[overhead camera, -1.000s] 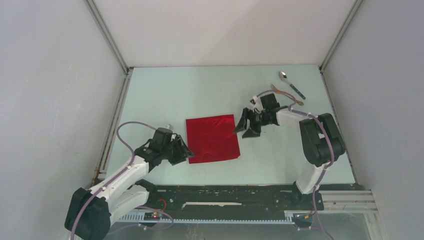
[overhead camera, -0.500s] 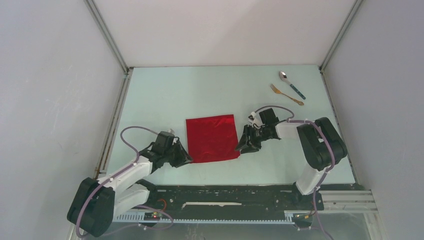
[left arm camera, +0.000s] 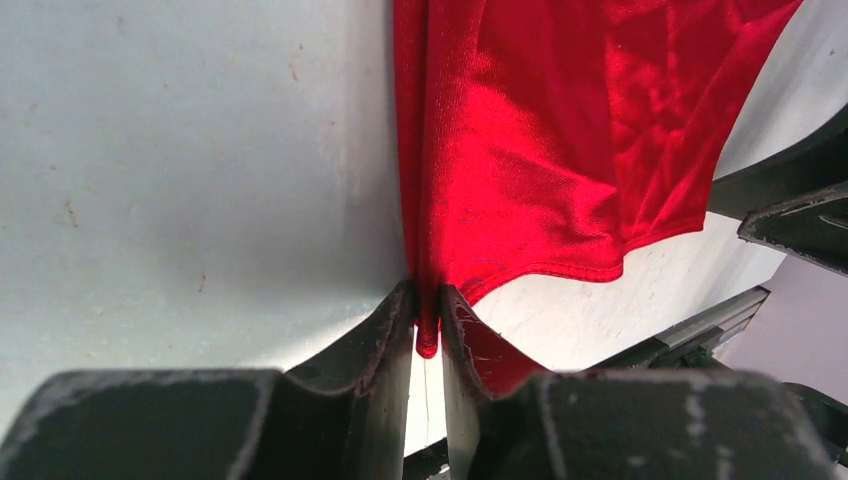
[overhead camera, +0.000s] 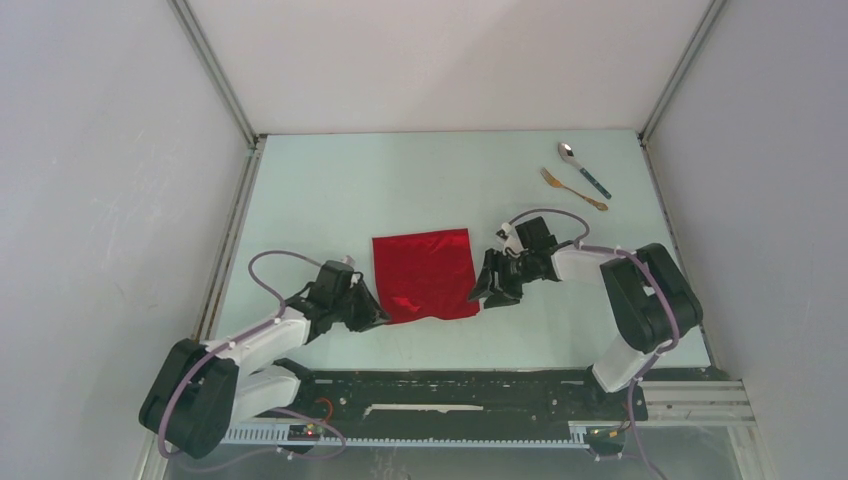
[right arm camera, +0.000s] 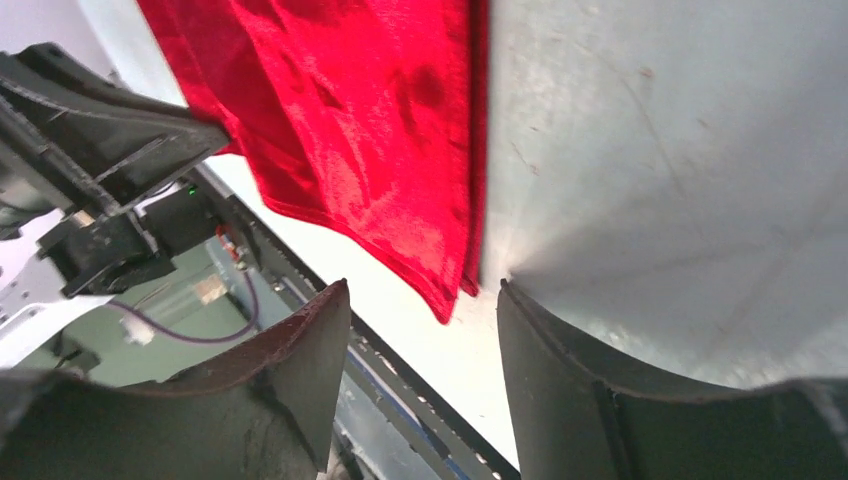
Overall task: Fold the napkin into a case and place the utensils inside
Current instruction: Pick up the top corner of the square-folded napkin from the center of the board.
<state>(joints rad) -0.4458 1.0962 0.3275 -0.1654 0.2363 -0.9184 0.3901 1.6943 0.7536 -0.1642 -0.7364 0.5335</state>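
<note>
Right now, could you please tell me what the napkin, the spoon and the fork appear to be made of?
The napkin looks like thin satiny fabric: fine weave lines, soft sheen, a stitched hem. The spoon seems polished metal at the bowl, bright and silvery; its dark teal handle may be plastic. The fork looks gold-bronze metal, but is too small to be sure.

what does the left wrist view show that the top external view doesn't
Only the left wrist view: the left jaws pinched on a bunched corner of the napkin. Only the top external view: the spoon and fork lying far right, apart from the cloth. Both: the red napkin on the table, with the right jaws at its other near corner.
</note>
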